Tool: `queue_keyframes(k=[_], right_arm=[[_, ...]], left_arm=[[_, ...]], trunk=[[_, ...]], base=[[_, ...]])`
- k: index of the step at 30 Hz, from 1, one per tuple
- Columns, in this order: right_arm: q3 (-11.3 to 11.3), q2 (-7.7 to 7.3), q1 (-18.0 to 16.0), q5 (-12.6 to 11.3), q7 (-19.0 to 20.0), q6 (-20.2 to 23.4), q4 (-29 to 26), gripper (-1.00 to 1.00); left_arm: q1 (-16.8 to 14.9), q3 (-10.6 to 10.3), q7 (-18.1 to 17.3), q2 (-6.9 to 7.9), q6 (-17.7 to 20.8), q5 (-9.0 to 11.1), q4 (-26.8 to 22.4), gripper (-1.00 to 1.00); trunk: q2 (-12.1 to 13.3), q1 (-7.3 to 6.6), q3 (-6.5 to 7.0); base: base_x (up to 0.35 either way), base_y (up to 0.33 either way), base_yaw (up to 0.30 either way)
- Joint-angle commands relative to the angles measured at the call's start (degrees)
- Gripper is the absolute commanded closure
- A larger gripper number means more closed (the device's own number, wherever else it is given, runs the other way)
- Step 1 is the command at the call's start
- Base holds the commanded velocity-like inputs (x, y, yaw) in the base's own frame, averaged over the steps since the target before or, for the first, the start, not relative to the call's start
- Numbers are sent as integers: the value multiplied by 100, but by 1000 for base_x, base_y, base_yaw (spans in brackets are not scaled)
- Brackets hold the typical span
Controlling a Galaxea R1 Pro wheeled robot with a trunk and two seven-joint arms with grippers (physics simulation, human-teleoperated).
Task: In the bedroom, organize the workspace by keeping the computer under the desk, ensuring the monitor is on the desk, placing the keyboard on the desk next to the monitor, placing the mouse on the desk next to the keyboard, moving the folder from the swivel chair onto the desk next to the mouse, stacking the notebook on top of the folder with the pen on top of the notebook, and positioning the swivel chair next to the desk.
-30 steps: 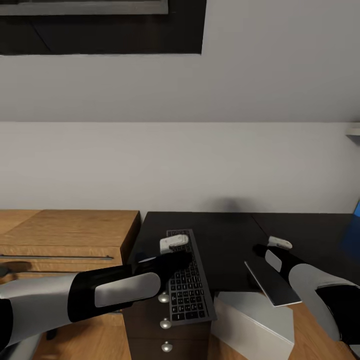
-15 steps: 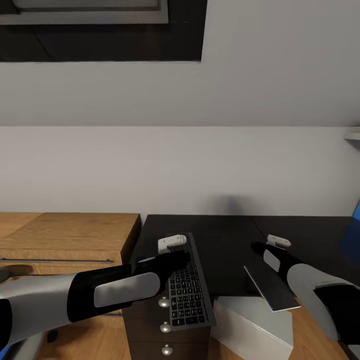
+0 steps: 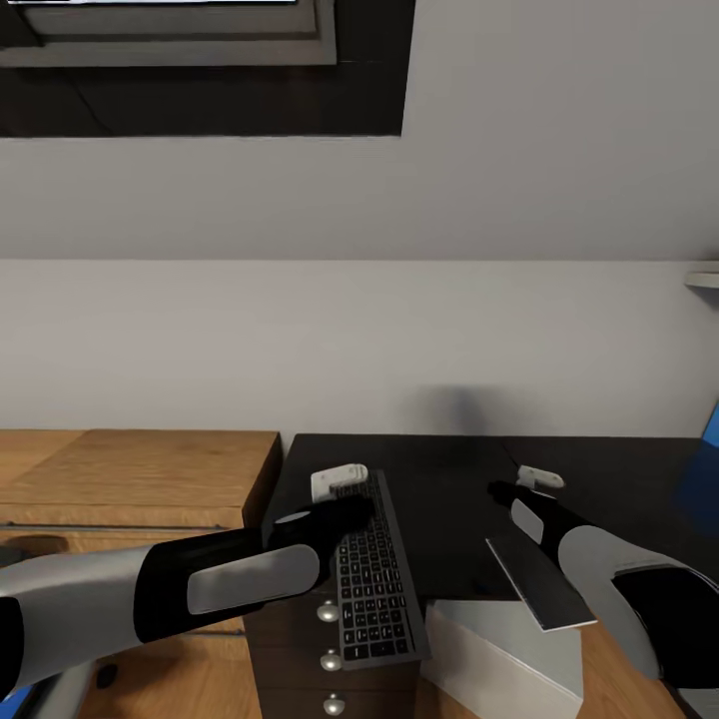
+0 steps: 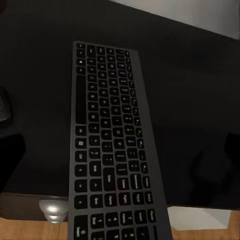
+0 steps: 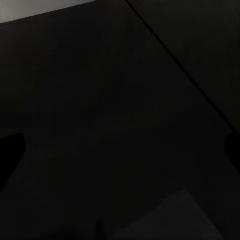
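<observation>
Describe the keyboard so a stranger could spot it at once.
Find the black desk against the white wall. Near its left end lies the keyboard, a long dark slab overhanging the front edge above the drawer knobs. It alone has rows of small white-lettered keys.

Wood cabinet (image 3: 140,469) left w/ metal bar handle; pale wall (image 3: 399,330) behind; dark window (image 3: 200,70) upper left.

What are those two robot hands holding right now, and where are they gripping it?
It cannot be told for sure. The left gripper sits at the far end of the keyboard, which overhangs the desk. The right gripper sits by a flat dark panel; contact is hidden.
</observation>
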Motion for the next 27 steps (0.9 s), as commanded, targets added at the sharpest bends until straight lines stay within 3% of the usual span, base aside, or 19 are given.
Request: queue_keyframes(k=[1, 9, 17, 21, 25, 26, 27], right_arm=[[48, 36, -2, -22, -28, 10, -14, -100], [55, 101, -2, -2, -61, -5, -25, -100], [51, 305, 1, 262, -375, -225, -20, -100], [48, 428, 5, 402, -650, -297, -16, -100], [48, 484, 8, 447, -813, -314, -18, -100], [47, 512, 13, 470, -902, -311, -15, -100], [47, 514, 14, 471, -908, -310, -15, -100]], left_arm=[[-9, -1, 13, 5, -43, -4, -5, -100], [-12, 18, 37, 18, -50, -29, 11, -100], [-12, 162, 36, 186, -57, -19, 127, -100], [-11, 529, 23, 383, -44, -7, 264, -100], [-10, 768, 11, 623, -29, 7, 343, -100], [-9, 916, 2, 859, -26, 17, 390, -100], [-9, 927, 2, 879, -26, 18, 394, -100]], trunk=[[37, -23, 11], [358, -198, 155], [679, -374, 299], [840, -462, 370], [1000, -550, 442], [1040, -572, 460], [1080, -594, 478]], base=[[0, 0, 0], [0, 0, 0], [0, 0, 0], [0, 0, 0], [0, 0, 0], [0, 0, 0], [0, 0, 0]])
